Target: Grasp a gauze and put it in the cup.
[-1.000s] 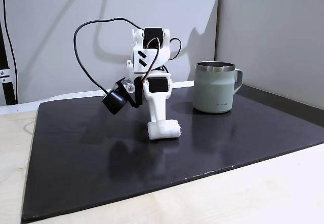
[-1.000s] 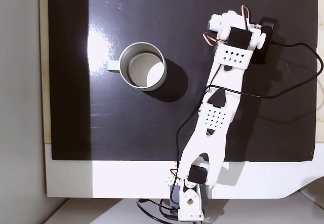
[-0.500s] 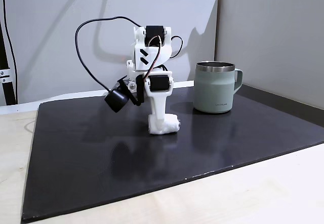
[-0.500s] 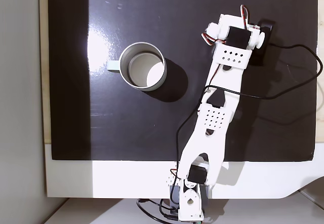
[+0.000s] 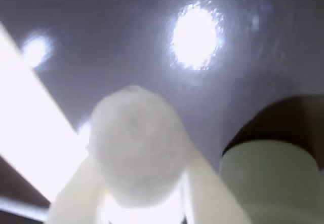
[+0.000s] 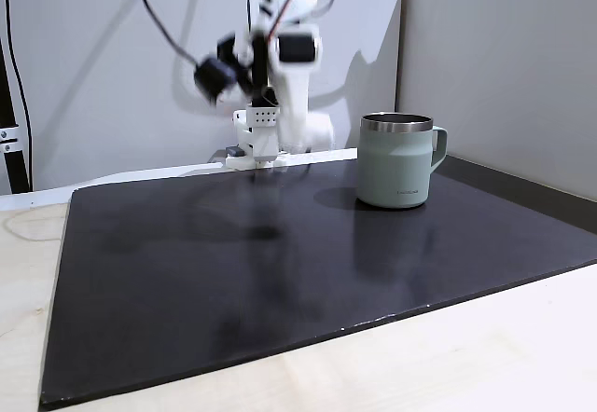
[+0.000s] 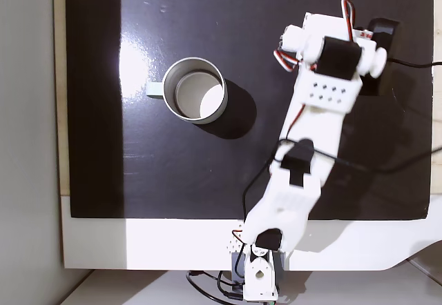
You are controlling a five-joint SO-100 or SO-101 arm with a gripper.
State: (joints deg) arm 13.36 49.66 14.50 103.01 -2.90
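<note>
Gripper [image 5: 139, 203] pinching the gauze [image 5: 136, 150] at lower centre of the wrist view, raised clear of the black mat [image 6: 280, 272]. Cup [image 6: 399, 160] upright right of centre in a fixed view, apart from the gauze.

- I see the small white fuzzy gauze roll [image 5: 135, 145] end-on in the wrist view, held between two pale fingers above the dark mat.
- The pale sage-green mug with a steel rim [image 6: 399, 160] stands upright and apart; from above, its handle points left [image 7: 198, 90].
</note>
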